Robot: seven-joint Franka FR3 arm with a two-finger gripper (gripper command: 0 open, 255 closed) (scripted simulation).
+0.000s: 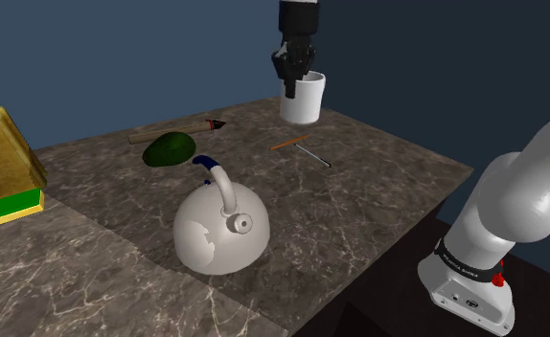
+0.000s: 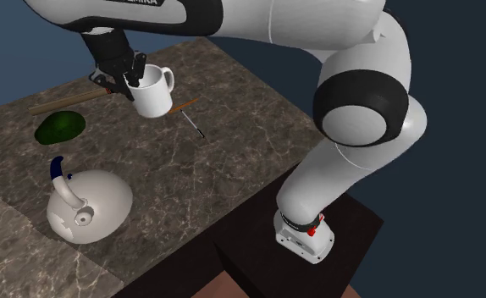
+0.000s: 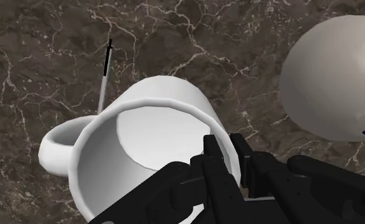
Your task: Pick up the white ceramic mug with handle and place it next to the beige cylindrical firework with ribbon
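The black claw [image 1: 291, 86] of a white Franka arm clamps the rim of a white mug [image 1: 303, 99], one finger inside the cup and one outside its wall, at the far end of a dark marble-patterned table [image 1: 388, 182]. The mug hangs tilted in the second exterior view, its handle [image 2: 168, 79] turned away from the claw, and appears to be held clear of the tabletop. Seen from the wrist, the claw [image 3: 229, 162] pinches the mug [image 3: 149, 127] wall, with a thin grey-and-black tool [image 3: 105, 73] lying on the table beyond the handle. A slim tan firework [image 1: 172, 130] with a dark tip lies flat towards the shoulder view's left of the mug, just behind a dark green lumpy object [image 1: 170, 148]. A short orange stick [image 1: 290, 144] lies between the mug and the thin tool. A white kettle [image 1: 220, 230] with a blue handle grip stands nearer the camera, and a yellow-and-green box [image 1: 5, 168] sits at the shoulder view's left edge.
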